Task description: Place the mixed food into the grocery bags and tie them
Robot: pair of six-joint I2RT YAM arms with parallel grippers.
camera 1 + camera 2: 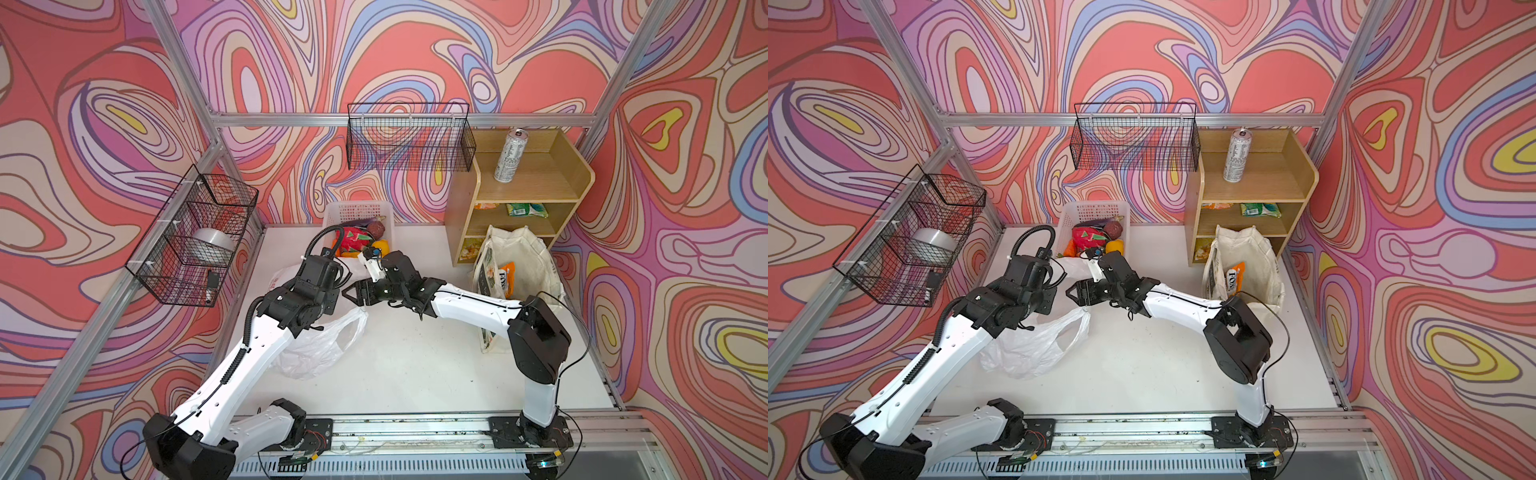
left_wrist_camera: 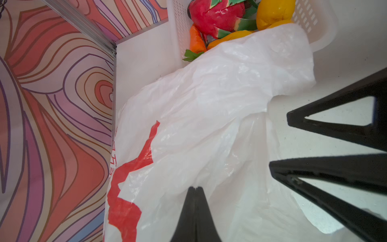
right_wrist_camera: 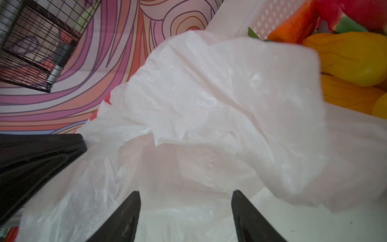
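While I watch from the left wrist camera, the left gripper (image 2: 194, 189) has its fingertips pressed flat together on the white plastic bag (image 2: 209, 104), a fold of film running right into the tips, so it looks pinched. The right gripper (image 3: 186, 191) stands wide, its two fingers apart above the same film with nothing between them (the picture is soft, but the gap is plain).

In a top view the bag (image 1: 316, 345) lies crumpled on the table (image 1: 415, 374), partly under the left arm, one handle loop toward the middle. Its red letters (image 2: 125, 188) face the left wall, and a flap drapes over the near rim of the white basket (image 2: 314, 25).

The dragon fruit (image 1: 353, 241), a lemon (image 1: 382, 247) and the carrot (image 2: 195, 39) are in that basket. The canvas tote (image 1: 528, 257) stands by the wooden shelf (image 1: 561, 183) with an orange packet (image 1: 505, 276) inside; a silver can (image 1: 509, 156) stands on the top shelf.
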